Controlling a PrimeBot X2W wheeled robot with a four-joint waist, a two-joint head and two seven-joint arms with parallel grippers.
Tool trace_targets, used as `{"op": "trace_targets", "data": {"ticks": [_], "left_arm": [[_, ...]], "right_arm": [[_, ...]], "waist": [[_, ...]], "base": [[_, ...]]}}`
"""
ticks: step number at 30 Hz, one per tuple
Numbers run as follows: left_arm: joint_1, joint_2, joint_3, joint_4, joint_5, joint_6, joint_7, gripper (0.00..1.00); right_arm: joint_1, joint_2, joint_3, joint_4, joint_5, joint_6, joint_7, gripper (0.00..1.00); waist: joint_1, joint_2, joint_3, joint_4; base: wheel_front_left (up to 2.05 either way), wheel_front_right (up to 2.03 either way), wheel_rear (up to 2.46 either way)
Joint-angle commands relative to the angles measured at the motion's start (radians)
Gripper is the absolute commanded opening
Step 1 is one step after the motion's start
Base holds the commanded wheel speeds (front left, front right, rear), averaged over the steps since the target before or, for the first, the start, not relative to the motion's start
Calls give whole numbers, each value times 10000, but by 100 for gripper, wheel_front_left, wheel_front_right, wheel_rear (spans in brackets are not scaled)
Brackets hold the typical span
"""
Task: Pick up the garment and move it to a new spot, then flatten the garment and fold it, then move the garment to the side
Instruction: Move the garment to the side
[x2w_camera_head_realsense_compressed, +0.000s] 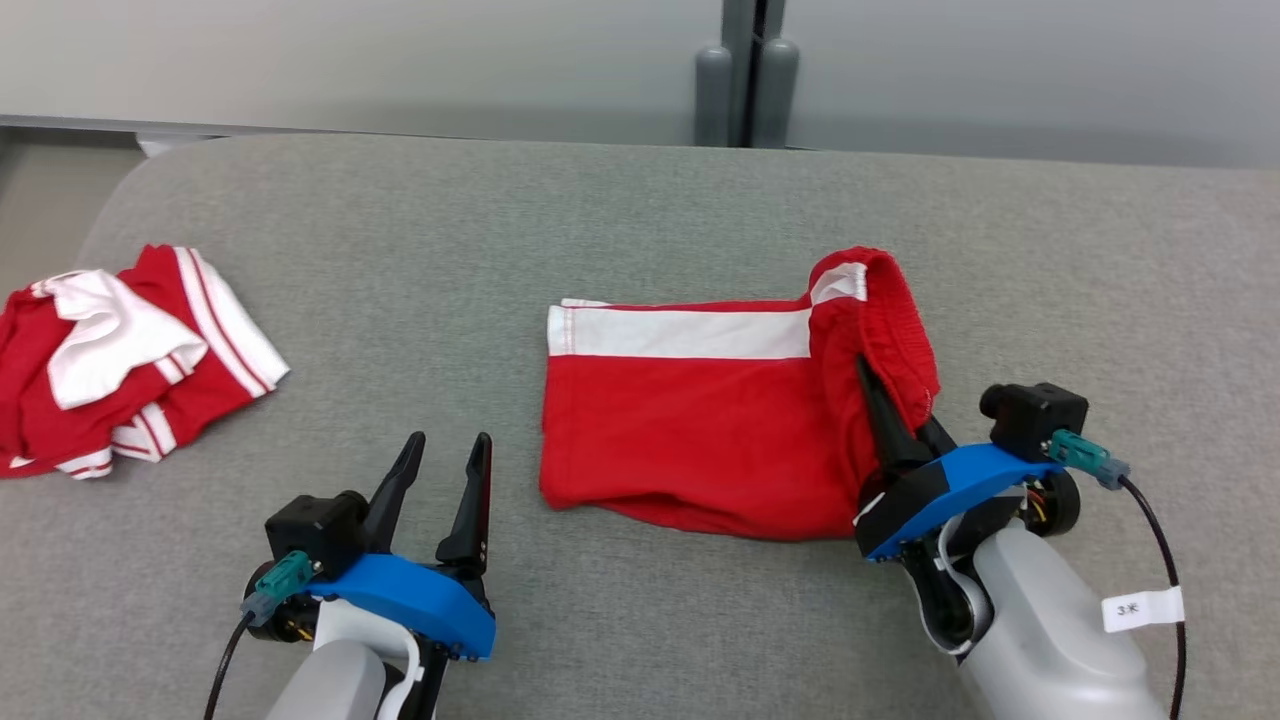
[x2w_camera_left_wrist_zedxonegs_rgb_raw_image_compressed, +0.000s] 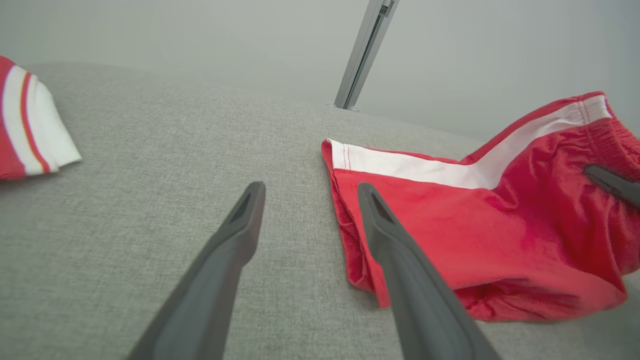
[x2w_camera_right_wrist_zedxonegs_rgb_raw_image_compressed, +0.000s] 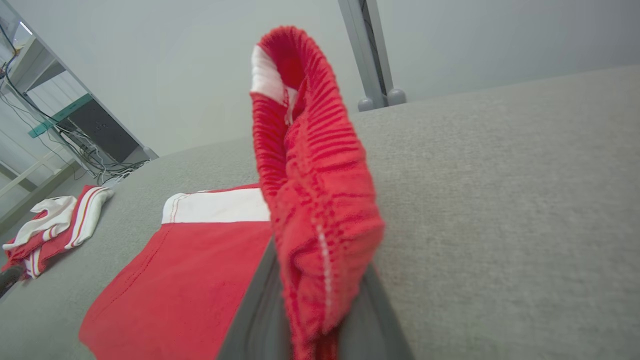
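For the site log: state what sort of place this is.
Probably a robotics lab or test room, not a home: a broad grey fabric-covered table, bare pale wall panels joined by a metal post, and an equipment rack with loose cables off to one side.

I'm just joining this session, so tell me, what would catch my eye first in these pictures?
The red shorts with a white stripe lie in the middle of the grey fabric surface, and the right gripper is shut on their waistband, holding that end raised. A crumpled red and white garment sits at the far left, and the left gripper hangs open between the two.
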Motion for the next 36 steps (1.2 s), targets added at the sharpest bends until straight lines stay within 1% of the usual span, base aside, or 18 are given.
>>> {"op": "trace_targets", "data": {"ticks": [1,4,7,12,13,14,15,19,22,24,26,30,32,36], "left_arm": [[160,9,10,41,-3,-21,-46,100],[82,-144,-201,133,12,-21,-46,100],[9,-274,-481,222,-6,-22,-45,100],[-60,-419,-784,388,-94,-22,-39,100],[-57,-429,-827,420,-120,-22,-39,100],[-57,-431,-886,445,-143,-22,-37,100],[-52,-410,-897,462,-150,-22,-39,100],[-2,-362,-821,517,-127,-22,-37,100],[30,-328,-543,519,-80,-22,-37,100],[76,-279,-263,444,14,-22,-37,100],[184,-216,2,342,153,-22,-37,100],[283,-195,704,57,682,-22,-37,100],[433,-249,1069,-85,1046,-6,-37,100],[645,-396,1602,-290,1660,-7,-37,100]], "right_arm": [[-181,-21,124,42,121,4,-8,0],[-563,-28,632,460,144,4,47,0],[-940,-29,876,1076,191,4,122,0],[-1540,-31,1234,2129,458,4,131,0],[-1625,-31,1370,2261,562,4,115,15],[-1704,-29,1460,2395,681,4,95,42],[-1778,-32,1592,2475,781,4,66,99],[-1927,-32,2136,2519,1262,4,12,100],[-1822,-32,2555,2009,1793,4,-17,100],[-1743,-35,2525,1548,1864,4,-20,100],[-1589,-46,2133,1162,1502,3,-22,100],[-933,-38,583,354,208,3,-20,100],[-548,-20,-187,-131,-634,4,-20,100],[405,-15,-1324,-893,-1674,3,-20,100]], "waist": [[-1,-1,40,182],[-1,-1,-39,797],[-1,-1,-99,1521],[-1,-1,-98,2465],[-1,-1,-96,2590],[-1,-1,-93,2689],[-1,-1,-93,2759],[-1,-1,-130,2763],[-1,-1,-205,2483],[-1,-1,-276,2188],[-1,-1,-361,1856],[-1,-1,-482,1187],[-1,-1,-553,889],[-1,-1,-744,375]], "base": [[0,0,0],[0,0,0],[0,0,0],[0,0,0],[0,0,0],[0,0,0],[0,0,0],[0,0,0],[0,0,0],[0,0,0],[0,0,0],[0,0,0],[0,0,0],[0,0,0]]}}
